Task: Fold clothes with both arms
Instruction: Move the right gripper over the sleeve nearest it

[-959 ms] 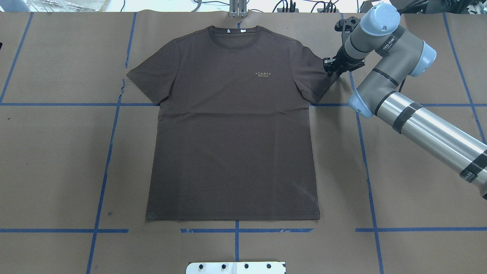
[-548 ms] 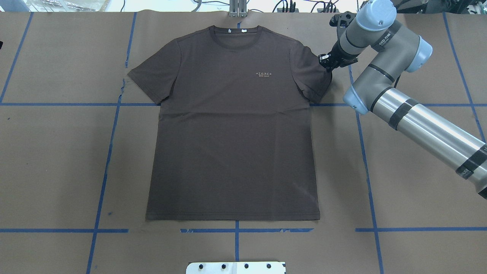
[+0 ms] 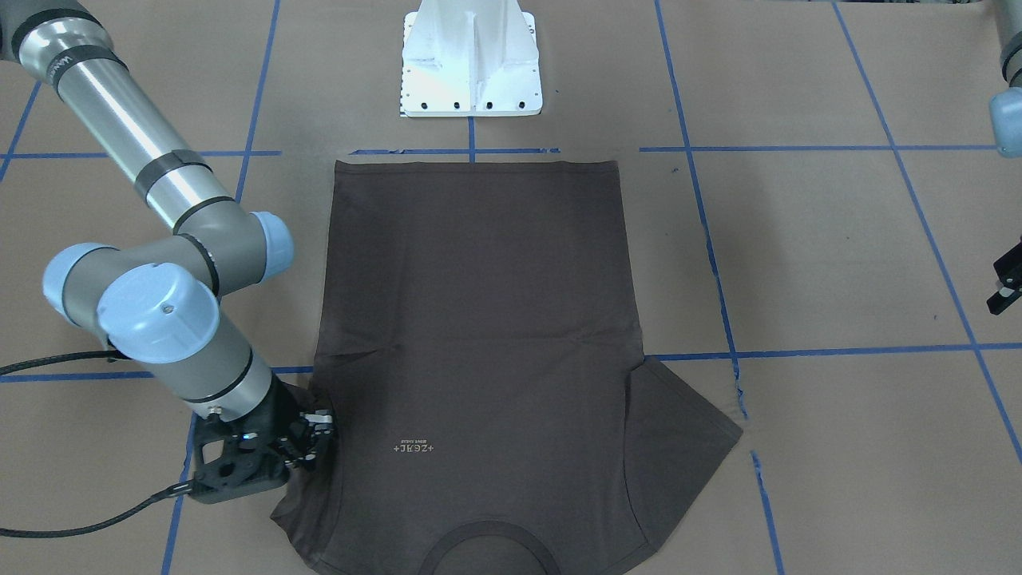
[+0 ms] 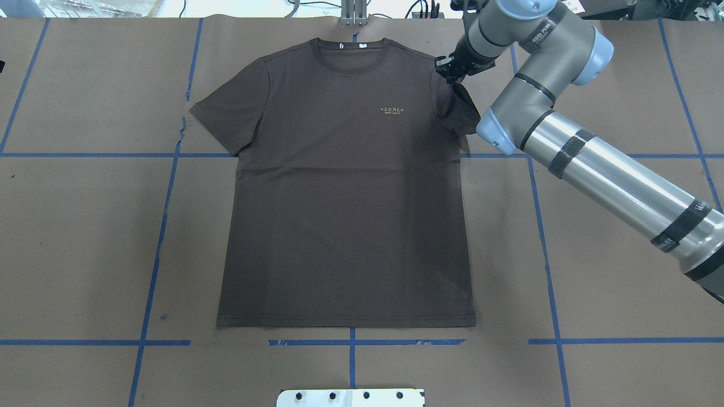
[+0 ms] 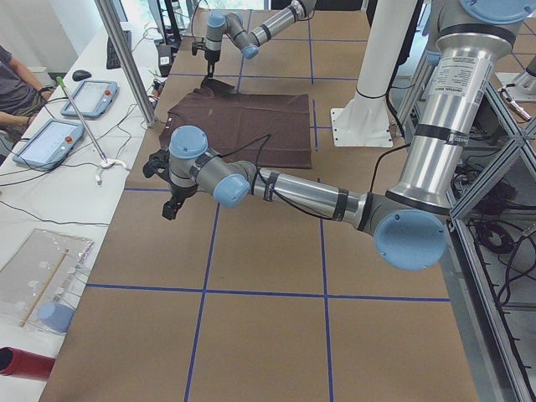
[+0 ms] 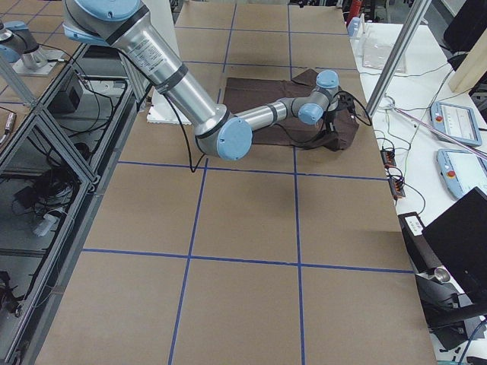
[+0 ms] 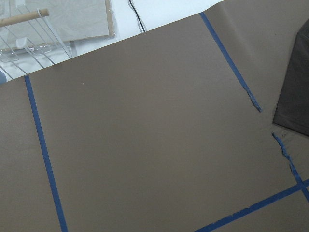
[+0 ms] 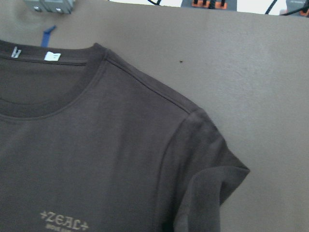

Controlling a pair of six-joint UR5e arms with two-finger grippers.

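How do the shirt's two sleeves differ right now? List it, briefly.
The left sleeve lies flat and fully spread on the paper. The right sleeve is bunched and looks narrower, tucked toward the body.
No gripper is at the left sleeve. The right gripper sits at the right sleeve's shoulder end, apparently gripping it.
Both are short, dark brown and part of one T-shirt.

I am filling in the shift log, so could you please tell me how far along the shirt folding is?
Done: nothing folded; the T-shirt lies flat, front up. In hand: the right gripper holds the sleeve on its side, lifted over the shoulder. To do: laying that sleeve in, the other sleeve, then the body; the left gripper hangs off the cloth.
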